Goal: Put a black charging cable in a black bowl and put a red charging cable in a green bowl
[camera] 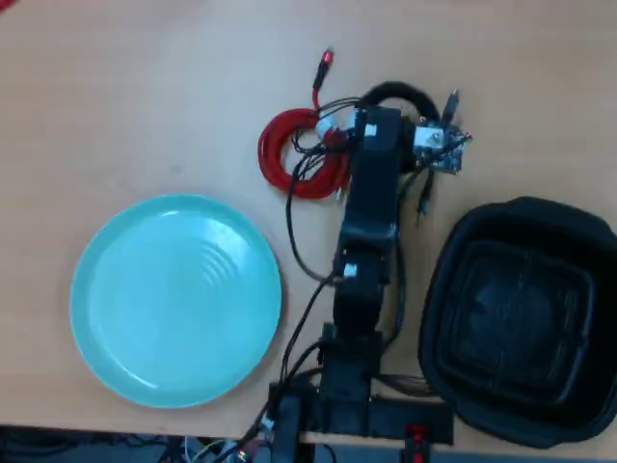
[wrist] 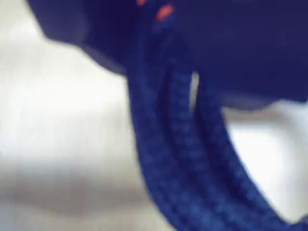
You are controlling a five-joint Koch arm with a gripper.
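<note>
You've got the gripper (camera: pixel 386 101) over the black charging cable (camera: pixel 397 94). Wrist view is blurry, but braided dark strands hang right under the jaws, so it looks clamped on the coil (can't tell how firmly). Both bowls are empty: black bowl (camera: pixel 453 289) to the right in the overhead view, green bowl (camera: pixel 106 289) to the left. Red charging cable (camera: pixel 280 159) sits on the table beside the arm, untouched. So nothing delivered yet: black first, red after.

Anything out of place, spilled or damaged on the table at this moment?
Nothing spilled or broken. The green bowl and black bowl are empty. The red charging cable lies coiled on the table. The black charging cable hangs at the claw, blurred in the wrist view.
</note>
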